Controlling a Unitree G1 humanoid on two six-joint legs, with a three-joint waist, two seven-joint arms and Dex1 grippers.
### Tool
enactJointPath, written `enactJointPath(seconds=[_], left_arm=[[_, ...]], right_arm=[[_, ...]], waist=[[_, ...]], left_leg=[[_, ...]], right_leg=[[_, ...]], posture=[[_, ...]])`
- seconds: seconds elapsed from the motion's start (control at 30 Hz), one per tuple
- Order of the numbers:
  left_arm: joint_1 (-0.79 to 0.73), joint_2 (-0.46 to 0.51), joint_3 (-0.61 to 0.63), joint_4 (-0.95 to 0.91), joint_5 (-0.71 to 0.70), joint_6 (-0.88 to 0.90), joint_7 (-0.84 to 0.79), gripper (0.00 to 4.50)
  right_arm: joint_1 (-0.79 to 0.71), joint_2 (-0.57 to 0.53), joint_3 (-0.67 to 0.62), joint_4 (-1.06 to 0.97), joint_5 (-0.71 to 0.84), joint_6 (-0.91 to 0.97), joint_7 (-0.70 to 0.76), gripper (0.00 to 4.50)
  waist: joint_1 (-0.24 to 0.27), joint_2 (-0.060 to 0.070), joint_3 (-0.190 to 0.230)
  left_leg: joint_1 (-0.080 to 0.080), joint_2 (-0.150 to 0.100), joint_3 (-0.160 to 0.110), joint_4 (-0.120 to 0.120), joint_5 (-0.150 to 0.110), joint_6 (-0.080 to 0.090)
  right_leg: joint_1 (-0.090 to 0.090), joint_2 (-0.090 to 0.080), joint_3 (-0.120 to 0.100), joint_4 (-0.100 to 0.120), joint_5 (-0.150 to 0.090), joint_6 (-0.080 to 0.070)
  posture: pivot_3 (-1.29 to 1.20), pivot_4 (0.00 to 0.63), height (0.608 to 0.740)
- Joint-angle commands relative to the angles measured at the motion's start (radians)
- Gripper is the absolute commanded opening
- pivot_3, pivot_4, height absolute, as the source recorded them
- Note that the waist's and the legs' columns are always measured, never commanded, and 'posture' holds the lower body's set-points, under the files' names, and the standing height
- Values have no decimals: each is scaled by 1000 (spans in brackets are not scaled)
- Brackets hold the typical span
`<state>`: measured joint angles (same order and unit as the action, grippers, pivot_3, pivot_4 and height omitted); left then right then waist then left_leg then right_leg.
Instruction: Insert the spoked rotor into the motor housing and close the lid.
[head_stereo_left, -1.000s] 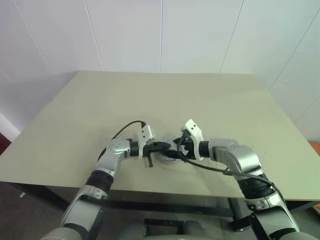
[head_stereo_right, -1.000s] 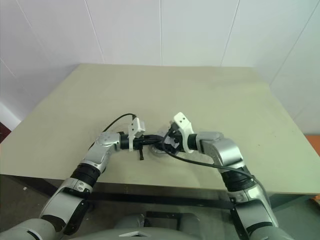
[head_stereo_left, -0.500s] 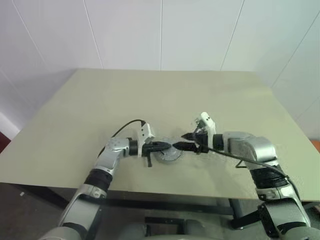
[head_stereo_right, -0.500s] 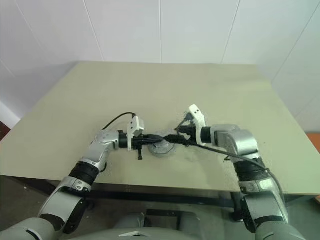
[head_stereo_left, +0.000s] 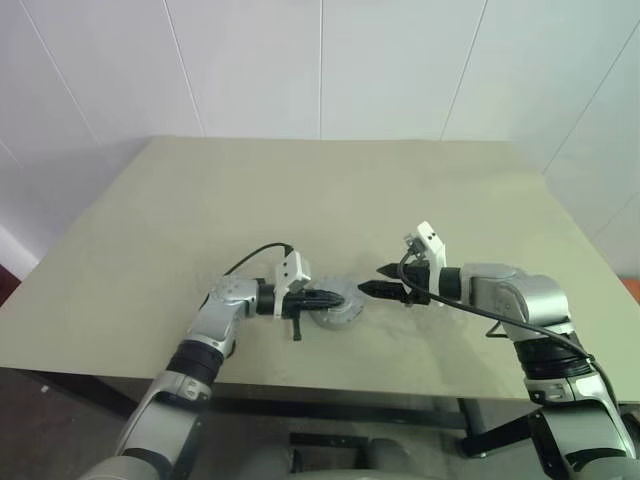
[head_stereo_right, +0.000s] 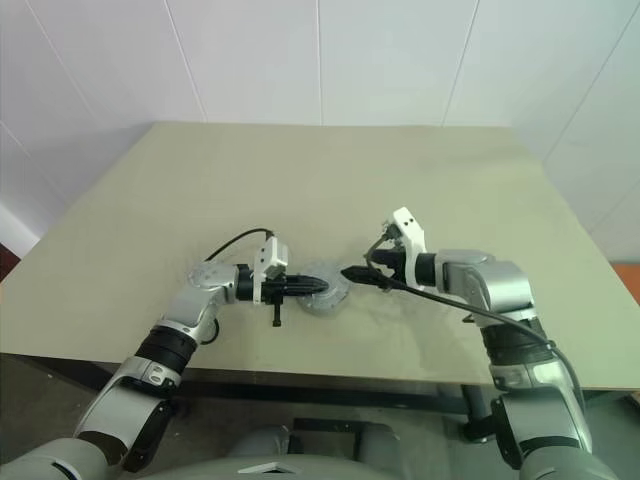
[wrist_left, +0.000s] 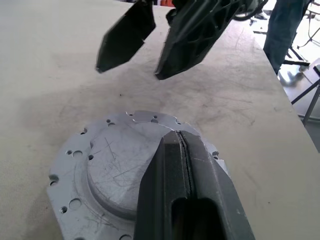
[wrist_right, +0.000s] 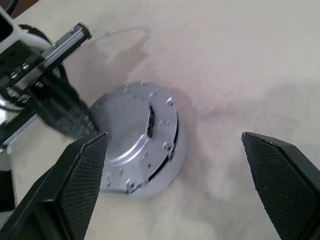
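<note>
The left hand (wrist_left: 181, 150) is clenched shut with nothing in it, tips resting on top of the lid (wrist_left: 115, 165), which sits near the front of the bench (head_stereo_left: 150, 230). That lid looks like stiff scratched metal, probably slick, so I'd grip it by the rim. Just past it, the right hand (wrist_left: 131, 57) is spread wide and empty.

The lid (wrist_left: 115, 175) lies on the motor housing — seemingly between left pincer (head_stereo_left: 338, 296) and right pincer (head_stereo_left: 372, 281).
</note>
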<state>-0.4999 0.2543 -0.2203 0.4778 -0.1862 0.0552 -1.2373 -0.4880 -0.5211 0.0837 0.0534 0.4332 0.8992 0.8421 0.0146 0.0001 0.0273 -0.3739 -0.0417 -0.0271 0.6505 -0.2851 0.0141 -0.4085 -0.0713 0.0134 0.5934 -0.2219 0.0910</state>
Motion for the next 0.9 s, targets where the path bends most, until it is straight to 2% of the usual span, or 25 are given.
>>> enactJointPath(seconds=[0.03,0.33,0.5,0.7,0.9], left_arm=[[32,7,-24,25,13,53,2,0],[41,-15,0,-79,-82,194,-10,0],[-6,-51,157,-167,-317,460,31,0],[-60,-48,321,-204,-557,723,73,0],[-70,-30,420,-221,-675,834,133,0]], right_arm=[[-6,23,0,4,-36,-88,-33,4482],[-12,50,0,26,-56,-147,-53,4482],[2,51,-8,29,-58,-165,-49,4482],[10,50,11,29,-77,-217,-32,4482],[11,59,23,-2,-80,-240,-18,4482]], waist=[[0,0,0],[-1,0,1],[-1,0,6],[-3,0,7],[-3,0,7]], left_leg=[[0,0,0,0,0,0],[-1,0,0,0,0,0],[-2,0,0,0,0,0],[-3,0,0,0,0,0],[-2,0,0,0,1,0]], right_leg=[[0,0,0,0,0,0],[-1,0,0,0,0,0],[-2,0,0,1,0,0],[-3,1,0,1,2,3],[-3,3,1,2,1,2]], posture=[[0,0,740],[0,0,740],[0,0,740],[0,0,740],[0,0,740]])
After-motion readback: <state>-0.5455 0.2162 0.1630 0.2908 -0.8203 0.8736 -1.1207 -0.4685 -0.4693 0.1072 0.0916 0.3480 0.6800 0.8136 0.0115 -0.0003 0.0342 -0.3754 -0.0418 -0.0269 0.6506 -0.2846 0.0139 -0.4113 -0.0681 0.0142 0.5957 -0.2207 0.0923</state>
